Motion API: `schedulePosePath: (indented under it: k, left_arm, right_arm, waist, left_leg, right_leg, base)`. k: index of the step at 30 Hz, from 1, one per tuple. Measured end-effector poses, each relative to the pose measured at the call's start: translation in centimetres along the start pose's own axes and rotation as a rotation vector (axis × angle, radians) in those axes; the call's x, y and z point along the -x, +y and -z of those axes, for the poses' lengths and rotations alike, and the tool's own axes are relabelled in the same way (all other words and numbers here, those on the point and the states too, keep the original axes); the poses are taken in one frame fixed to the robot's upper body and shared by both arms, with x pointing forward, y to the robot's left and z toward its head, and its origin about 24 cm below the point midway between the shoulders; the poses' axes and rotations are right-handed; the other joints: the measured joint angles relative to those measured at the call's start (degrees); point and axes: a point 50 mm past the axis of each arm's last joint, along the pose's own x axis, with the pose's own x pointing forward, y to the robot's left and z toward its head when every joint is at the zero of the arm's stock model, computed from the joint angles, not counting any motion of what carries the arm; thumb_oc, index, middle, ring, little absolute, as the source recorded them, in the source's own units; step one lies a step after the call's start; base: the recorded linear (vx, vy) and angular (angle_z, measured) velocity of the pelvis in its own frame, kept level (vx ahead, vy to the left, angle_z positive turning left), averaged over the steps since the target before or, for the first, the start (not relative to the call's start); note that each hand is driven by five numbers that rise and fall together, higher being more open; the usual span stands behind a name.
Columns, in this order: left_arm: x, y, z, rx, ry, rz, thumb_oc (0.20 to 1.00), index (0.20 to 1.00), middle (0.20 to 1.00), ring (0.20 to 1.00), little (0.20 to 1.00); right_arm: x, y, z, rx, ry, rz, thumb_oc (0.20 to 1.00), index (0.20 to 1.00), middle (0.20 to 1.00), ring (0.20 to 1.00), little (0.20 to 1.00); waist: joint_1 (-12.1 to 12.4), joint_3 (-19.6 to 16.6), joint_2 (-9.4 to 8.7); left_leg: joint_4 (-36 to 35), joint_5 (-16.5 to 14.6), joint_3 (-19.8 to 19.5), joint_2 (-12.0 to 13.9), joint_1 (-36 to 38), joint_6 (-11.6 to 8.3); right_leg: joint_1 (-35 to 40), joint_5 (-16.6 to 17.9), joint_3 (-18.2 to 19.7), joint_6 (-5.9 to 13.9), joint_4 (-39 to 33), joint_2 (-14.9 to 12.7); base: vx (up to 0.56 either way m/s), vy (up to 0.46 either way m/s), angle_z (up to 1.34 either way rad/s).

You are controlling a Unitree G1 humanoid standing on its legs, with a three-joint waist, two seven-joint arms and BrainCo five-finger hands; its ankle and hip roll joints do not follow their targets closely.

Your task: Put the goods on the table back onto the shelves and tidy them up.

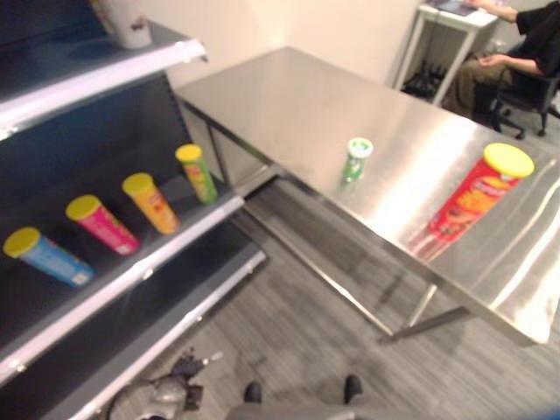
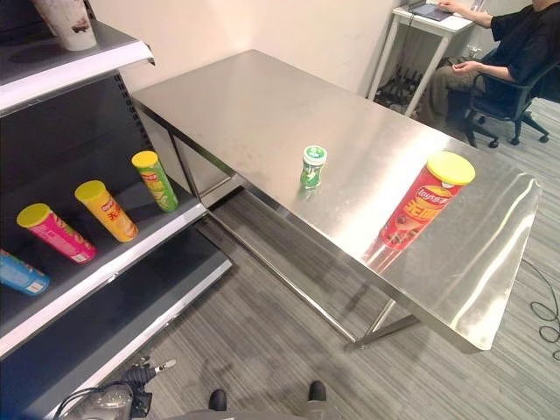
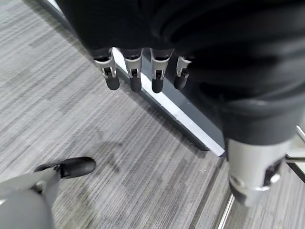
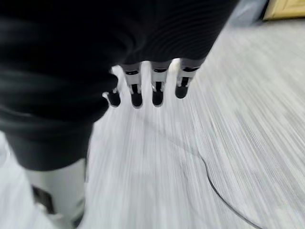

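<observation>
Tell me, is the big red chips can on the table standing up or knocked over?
Standing up. The red chips can rests on its bottom end on the steel table, with its yellow lid facing up.

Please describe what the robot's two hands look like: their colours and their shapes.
Both hands look alike. The left hand and the right hand each have a dark ribbed cover, from which short silver fingers with rounded dark tips stick out in a row.
</observation>
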Motion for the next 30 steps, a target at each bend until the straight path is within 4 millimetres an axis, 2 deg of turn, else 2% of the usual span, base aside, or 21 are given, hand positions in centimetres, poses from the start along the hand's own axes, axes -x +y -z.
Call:
schedulePosePath:
  k: [2, 3, 5, 6, 8, 11, 14, 16, 19, 22, 23, 28, 30]
  left_arm:
    - [-0.1, 0.1, -0.4, 0.000, -0.015, -0.004, 1.000, 1.000, 1.000, 1.000, 1.000]
    - [0.0, 0.0, -0.2, 0.002, -0.011, -0.008, 1.000, 1.000, 1.000, 1.000, 1.000]
    - [0.1, -0.7, 0.2, 0.009, -0.001, 0.003, 1.000, 1.000, 1.000, 1.000, 1.000]
    - [0.1, -1.7, 0.0, 0.010, -0.013, 0.026, 1.000, 1.000, 1.000, 1.000, 1.000]
    - [0.1, -2.5, -0.1, -0.009, -0.023, 0.050, 1.000, 1.000, 1.000, 1.000, 1.000]
    - [0.6, -3.5, 1.6, -0.002, 0.027, 0.083, 1.000, 1.000, 1.000, 1.000, 1.000]
    - [0.6, -3.4, 1.7, -0.005, 0.031, 0.083, 1.000, 1.000, 1.000, 1.000, 1.000]
    - [0.9, -3.4, 2.5, -0.005, 0.048, 0.091, 1.000, 1.000, 1.000, 1.000, 1.000]
    - [1.0, -3.3, 2.9, -0.007, 0.058, 0.092, 1.000, 1.000, 1.000, 1.000, 1.000]
    - [1.1, -3.3, 3.3, -0.008, 0.066, 0.100, 1.000, 1.000, 1.000, 1.000, 1.000]
    - [1.2, -3.3, 3.6, -0.008, 0.071, 0.104, 1.000, 1.000, 1.000, 1.000, 1.000]
    - [1.2, -3.5, 3.2, -0.005, 0.056, 0.127, 1.000, 1.000, 1.000, 1.000, 1.000]
    - [1.2, -3.6, 3.4, 0.002, 0.058, 0.138, 1.000, 1.000, 1.000, 1.000, 1.000]
  right_arm:
    - [0.1, -1.1, -3.9, -0.158, -0.109, 0.030, 1.000, 1.000, 1.000, 1.000, 1.000]
    - [0.7, -0.9, -7.0, -0.268, -0.228, 0.010, 1.000, 1.000, 1.000, 1.000, 1.000]
    - [2.9, -0.4, -12.4, -0.379, -0.480, -0.042, 1.000, 1.000, 1.000, 1.000, 1.000]
    - [4.6, -0.1, -15.0, -0.425, -0.627, -0.071, 1.000, 1.000, 1.000, 1.000, 1.000]
    - [6.0, 0.5, -17.0, -0.464, -0.718, -0.092, 1.000, 1.000, 1.000, 1.000, 1.000]
    - [11.1, 1.4, -21.8, -0.481, -0.994, -0.187, 1.000, 1.000, 1.000, 1.000, 1.000]
    - [13.2, 1.3, -23.7, -0.433, -1.108, -0.200, 1.000, 1.000, 1.000, 1.000, 1.000]
    - [15.3, 1.3, -24.9, -0.402, -1.214, -0.241, 1.000, 1.000, 1.000, 1.000, 1.000]
    - [15.5, 1.1, -25.4, -0.373, -1.233, -0.249, 1.000, 1.000, 1.000, 1.000, 1.000]
    - [16.8, 1.7, -26.5, -0.283, -1.285, -0.295, 1.000, 1.000, 1.000, 1.000, 1.000]
    - [17.9, 2.6, -27.3, -0.200, -1.317, -0.327, 1.000, 1.000, 1.000, 1.000, 1.000]
    - [20.2, 4.2, -28.5, -0.020, -1.394, -0.450, 1.000, 1.000, 1.000, 1.000, 1.000]
    - [21.7, 4.8, -28.9, 0.088, -1.444, -0.507, 1.000, 1.000, 1.000, 1.000, 1.000]
  waist:
    - [-0.7, 0.0, -0.57]
    - [-1.4, -0.1, -0.57]
    - [-2.3, -0.2, -0.50]
    - [-2.3, -0.2, -0.55]
    - [-1.7, -0.5, -0.89]
    - [-1.7, -0.9, -0.53]
    - [0.2, -1.5, -0.21]
    - [0.4, -1.5, 0.04]
    - [0.7, -1.5, -0.08]
    - [0.9, -1.6, 0.34]
    - [0.8, -1.7, 0.63]
    - [0.9, -1.6, 1.32]
    - [1.2, -1.4, 1.60]
  left_leg:
    - [0.1, -0.1, 0.2, 0.3, 0.0, -0.16]
    - [0.2, -0.1, 0.4, 0.4, 0.0, -0.17]
    - [0.0, -0.4, 1.1, 0.5, 0.1, -0.30]
    - [0.0, -0.4, 1.5, 0.6, 0.0, -0.11]
    - [0.0, -0.5, 1.5, 0.9, -0.1, -0.20]
    - [0.0, -0.3, 1.5, 1.0, 0.0, -0.06]
    - [0.0, -0.1, 1.3, 1.5, -0.1, -0.33]
    - [0.0, 0.1, 1.0, 1.5, 0.1, -0.59]
    - [0.3, 0.2, -0.1, 1.5, -0.1, -0.70]
    - [0.3, 0.3, -0.3, 1.5, 0.0, -0.78]
    - [0.3, 0.3, -0.2, 1.5, 0.1, -0.78]
    - [0.3, 0.3, -0.6, 1.5, 0.0, -0.91]
    - [0.3, 0.5, -1.4, 1.6, -0.3, -1.04]
  right_leg:
    - [-0.2, -0.1, 0.2, -0.14, 0.0, 0.3]
    - [-0.2, -0.1, 0.5, -0.19, 0.0, 0.4]
    - [-0.7, -0.4, 1.3, 0.16, -0.3, 0.5]
    - [-1.1, -0.2, 1.5, 0.14, -0.3, 0.6]
    - [-0.9, -0.2, 1.3, -0.05, -0.3, 0.9]
    - [-0.9, -0.1, 1.3, -0.06, -0.3, 0.9]
    - [-0.7, -0.1, 1.2, -0.22, -0.3, 1.4]
    - [-0.2, -0.1, 0.8, -0.42, -0.4, 1.4]
    - [0.3, -0.1, -0.3, -0.58, -0.4, 1.4]
    - [0.5, -0.1, -0.5, -0.59, -0.3, 1.4]
    - [0.5, -0.1, -0.5, -0.59, -0.3, 1.4]
    - [0.7, -0.4, -1.1, -0.45, -0.4, 1.4]
    - [0.8, -0.6, -1.7, -0.26, -0.4, 1.5]
  base:
    - [0.03, 0.060, -0.05]
    - [0.03, 0.028, -0.11]
    - [0.00, 0.009, -0.17]
    - [0.04, 0.006, -0.06]
    - [0.00, 0.000, 0.00]
    - [0.00, -0.004, -0.02]
    - [0.02, -0.007, 0.09]
    - [0.01, -0.005, 0.09]
    - [0.03, -0.014, 0.17]
    - [0.00, -0.009, 0.03]
    - [0.00, 0.000, 0.00]
    - [-0.01, -0.015, 0.06]
    - [0.00, -0.009, 0.11]
